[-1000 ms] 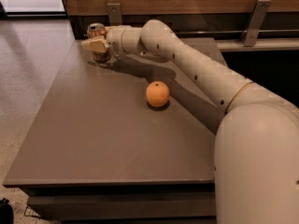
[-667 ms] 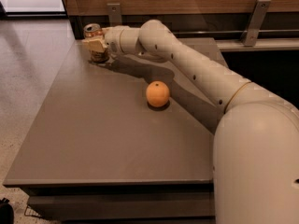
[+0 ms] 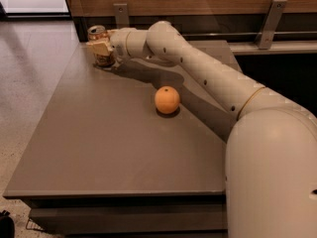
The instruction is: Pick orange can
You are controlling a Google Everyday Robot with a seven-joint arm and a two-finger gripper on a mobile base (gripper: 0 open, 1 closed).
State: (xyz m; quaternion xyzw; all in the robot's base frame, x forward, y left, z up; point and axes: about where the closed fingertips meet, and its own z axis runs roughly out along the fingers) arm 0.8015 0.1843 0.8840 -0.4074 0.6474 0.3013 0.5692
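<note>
Tool (image 3: 102, 50): at the far left corner of the surface (image 3: 99, 148), clasped about the upright orange can (image 3: 97, 33); you should grip firmly and lift straight up, well apart from the orange fruit (image 3: 167, 99).

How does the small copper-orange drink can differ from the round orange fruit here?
The small copper-orange drink can is an upright cylinder with a silver top; the round orange fruit is a plain ball. The can is at the grey table's far left corner with the pincer at it; the fruit sits alone mid-table, untouched. Both are orange-toned.
</note>
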